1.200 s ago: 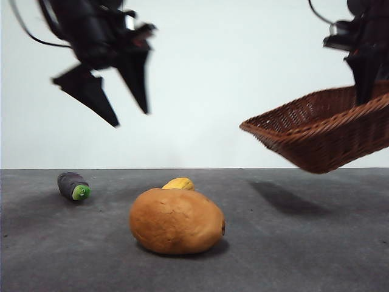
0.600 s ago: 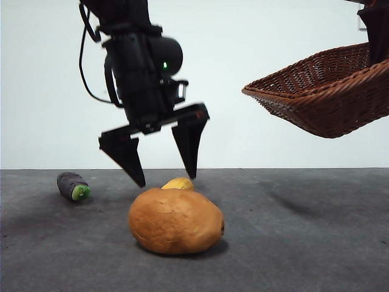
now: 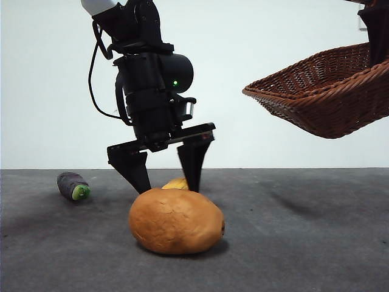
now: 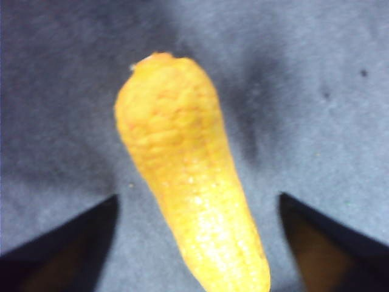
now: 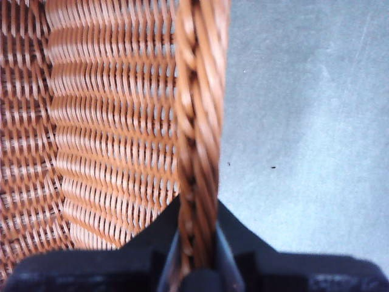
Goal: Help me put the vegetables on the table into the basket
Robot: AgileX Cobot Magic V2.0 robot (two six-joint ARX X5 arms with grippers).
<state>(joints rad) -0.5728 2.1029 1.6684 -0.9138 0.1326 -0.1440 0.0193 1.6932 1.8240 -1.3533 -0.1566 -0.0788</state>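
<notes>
The left gripper (image 3: 165, 176) hangs low over the table (image 3: 304, 243), its jaws spread wide, one to each side of the yellow corn (image 4: 188, 201) (seen from the front only as a small yellow hump (image 3: 176, 183) behind the potato). The jaws do not touch the corn, and nothing is held. The potato (image 3: 176, 220) lies on the table nearest the camera, just in front of the corn. The eggplant (image 3: 73, 185) lies well apart from both, green cap toward the camera. The right gripper (image 5: 197, 255) is closed on the braided rim of the basket (image 3: 322, 100), which it holds tilted in the air, clear of the table and empty as far as the wrist view shows.
</notes>
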